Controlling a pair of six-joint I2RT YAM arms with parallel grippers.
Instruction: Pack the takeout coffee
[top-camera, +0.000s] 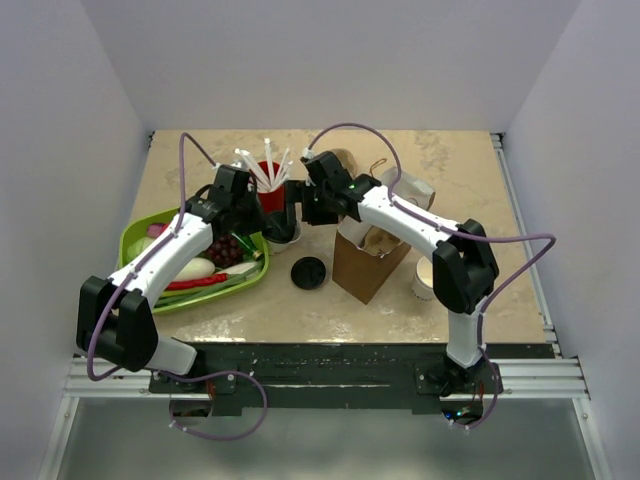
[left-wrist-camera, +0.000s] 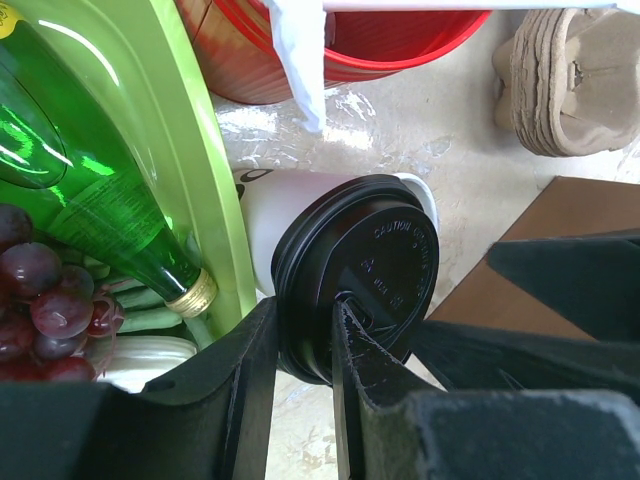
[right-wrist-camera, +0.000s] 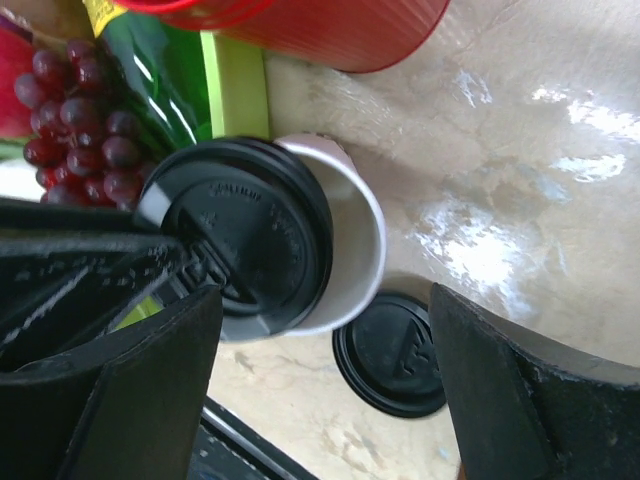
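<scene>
The left gripper (left-wrist-camera: 303, 345) pinches the lid rim of the takeout coffee (left-wrist-camera: 365, 265), mid-frame beside the green tray (left-wrist-camera: 188, 115). The right gripper (right-wrist-camera: 320, 310) stands apart around it. The lid seems tilted: seat it flat first.

White arms (top-camera: 165, 255), black joints, purple cables (top-camera: 345, 125); left pincer (left-wrist-camera: 305, 330) and right pincer (right-wrist-camera: 320, 295) black

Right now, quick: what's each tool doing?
Left tool: closed on the takeout coffee, pinching the rim of its lid.
Right tool: open, fingers either side of the same cup, holding nothing.
</scene>
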